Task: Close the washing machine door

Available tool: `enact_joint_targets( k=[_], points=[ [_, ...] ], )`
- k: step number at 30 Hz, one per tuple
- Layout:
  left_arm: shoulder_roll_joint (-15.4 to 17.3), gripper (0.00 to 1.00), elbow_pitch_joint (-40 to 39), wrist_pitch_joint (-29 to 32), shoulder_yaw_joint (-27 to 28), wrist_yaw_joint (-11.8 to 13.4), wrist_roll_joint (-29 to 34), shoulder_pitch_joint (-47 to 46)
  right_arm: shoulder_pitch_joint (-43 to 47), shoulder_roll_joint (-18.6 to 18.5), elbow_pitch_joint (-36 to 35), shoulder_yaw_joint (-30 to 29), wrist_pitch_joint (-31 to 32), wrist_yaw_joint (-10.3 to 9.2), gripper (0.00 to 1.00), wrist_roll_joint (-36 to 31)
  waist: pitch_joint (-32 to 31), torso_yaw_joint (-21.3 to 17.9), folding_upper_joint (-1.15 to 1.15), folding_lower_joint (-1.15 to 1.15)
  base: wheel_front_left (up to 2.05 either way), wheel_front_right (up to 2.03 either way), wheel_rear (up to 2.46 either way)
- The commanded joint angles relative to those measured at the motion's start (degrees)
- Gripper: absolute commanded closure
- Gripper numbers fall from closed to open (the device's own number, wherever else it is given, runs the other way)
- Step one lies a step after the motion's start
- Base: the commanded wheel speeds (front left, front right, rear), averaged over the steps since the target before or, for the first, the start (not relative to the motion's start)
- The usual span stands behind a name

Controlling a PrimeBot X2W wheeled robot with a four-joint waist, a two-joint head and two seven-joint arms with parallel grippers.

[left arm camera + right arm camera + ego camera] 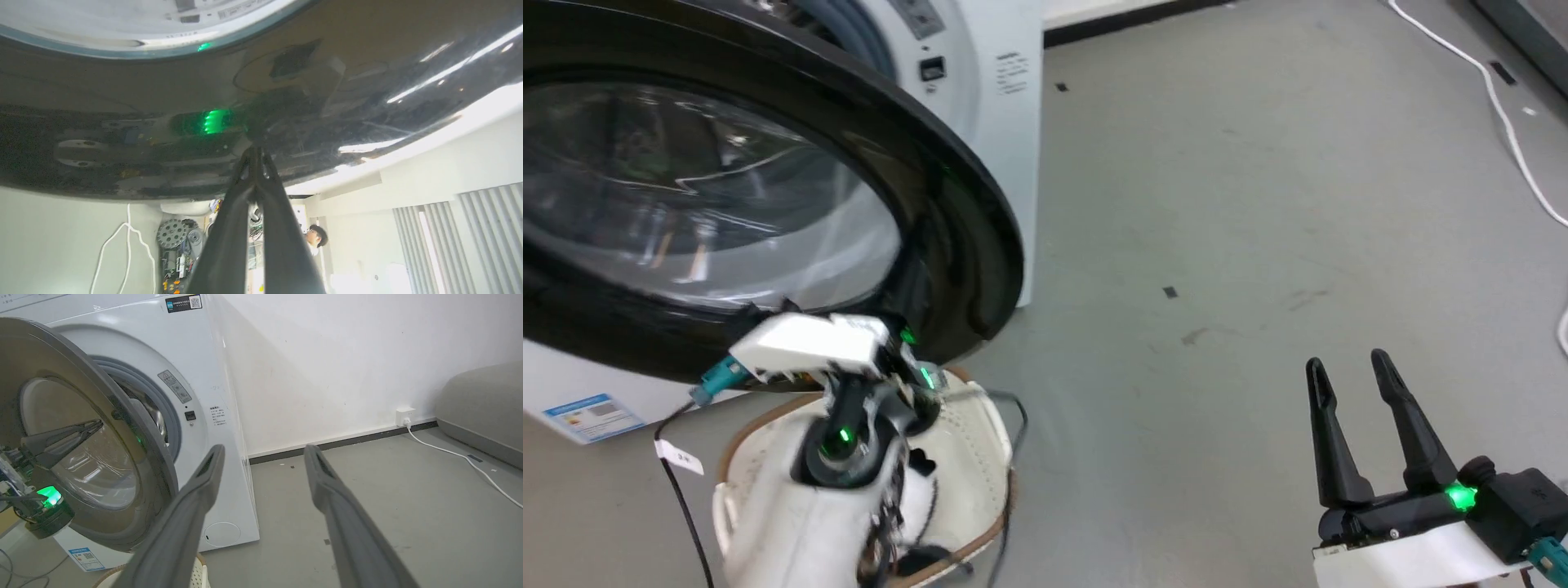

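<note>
Plainly the job is half swung: the washing machine [1005,122] stands against the wall, and the washing machine door [727,196] hangs part-way open in front of its mouth, with a gap between the black rim and the grey rubber ring [163,404]. The left claw [255,154] is clenched on nothing, its two fingers pinched tip to tip, and the tips appear to touch the glossy dark rim about halfway up the door, on the side away from the hinge. I judge that a good place to push. The push should go square to the door and follow its arc, slow and even so the tips do not skid on the shiny surface, then end in a firm press until the latch catches. The right claw [1347,361] is released and holds nothing, well above the floor and well apart from the machine; it is best left there, clear of the swing. Underfoot is smooth grey floor [1217,204], bare apart from a few small dark marks, and a white wall [327,355] runs behind. A cream laundry basket [968,433] sits under the left arm, just beside the door's lower edge, where it could snag. A white cable [1503,122] trails across the floor from a wall socket [404,415].
</note>
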Motion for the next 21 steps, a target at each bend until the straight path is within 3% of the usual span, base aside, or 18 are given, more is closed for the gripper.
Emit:
enact_joint_targets(
  k=[1,5,8,13,15,18,21],
  points=[
    [0.4,1.00,-0.7,0.7,-0.8,-0.2,1.3,2.4,0.5,0.3,-0.2,0.0,-0.3,-0.03,0.00,-0.2,-1.3,1.8,0.00,0.00,0.00,0.00,0.00],
    [3.0,1.00,-4.0,2.8,-6.3,-0.3,8.2,8.7,1.1,0.3,-0.4,-0.4,-0.3,-0.03,0.00,-0.7,-3.0,5.2,0.00,0.00,0.00,0.00,0.00],
    [7.2,1.00,-6.6,2.7,-11.4,-0.3,15.6,13.7,1.6,0.3,-0.4,-0.8,-0.3,-0.03,0.00,-1.1,-4.1,8.2,0.00,0.00,0.00,0.00,0.00],
    [15.5,1.00,-9.1,-3.4,-16.5,-0.3,30.1,18.3,2.5,0.3,-0.6,-1.6,-0.3,-0.03,0.00,-1.7,-5.5,13.9,0.00,0.00,0.00,0.00,0.00],
    [17.3,1.00,-9.2,-5.5,-17.0,-0.2,33.6,18.7,2.7,0.2,-0.6,-1.6,-0.3,-0.03,0.00,-1.7,-5.7,14.9,0.00,0.00,0.00,0.00,0.00],
    [21.5,1.00,-9.7,-12.1,-17.6,2.5,44.2,19.0,3.0,0.1,-0.7,-1.9,-0.3,-0.03,0.00,-1.9,-6.3,18.0,0.00,0.00,0.00,0.00,0.00],
    [22.2,1.00,-12.4,-15.6,-14.5,5.9,50.7,19.4,3.2,0.0,-0.9,-2.2,-0.3,-0.03,0.00,-2.0,-6.8,20.5,0.00,0.00,0.00,0.00,0.00]
  ],
)
